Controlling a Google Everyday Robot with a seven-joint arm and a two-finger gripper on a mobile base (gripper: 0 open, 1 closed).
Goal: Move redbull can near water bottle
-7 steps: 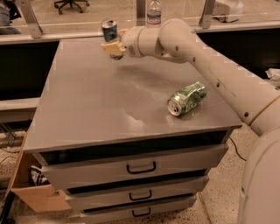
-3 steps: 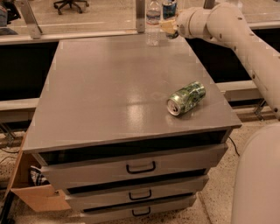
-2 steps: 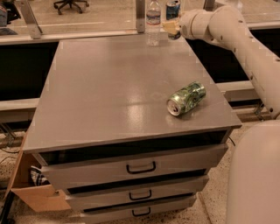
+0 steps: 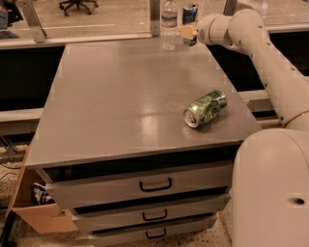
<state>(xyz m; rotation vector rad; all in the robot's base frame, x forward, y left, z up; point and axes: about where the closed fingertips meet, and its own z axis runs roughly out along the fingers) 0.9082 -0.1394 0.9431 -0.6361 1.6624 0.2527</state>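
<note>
The gripper (image 4: 187,33), fingers clasping the redbull can (image 4: 190,11), had brought it to the water bottle's (image 4: 168,20) 3 o'clock; probably only release remained.

Plastic pincer (image 4: 188,33) on metal redbull can (image 4: 190,11)

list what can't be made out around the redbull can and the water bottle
All in the camera view:
1. The redbull can's middle: partly hidden by the gripper.
2. The water bottle: top cut off by the upper edge.
3. The green can: print blurred.
</note>
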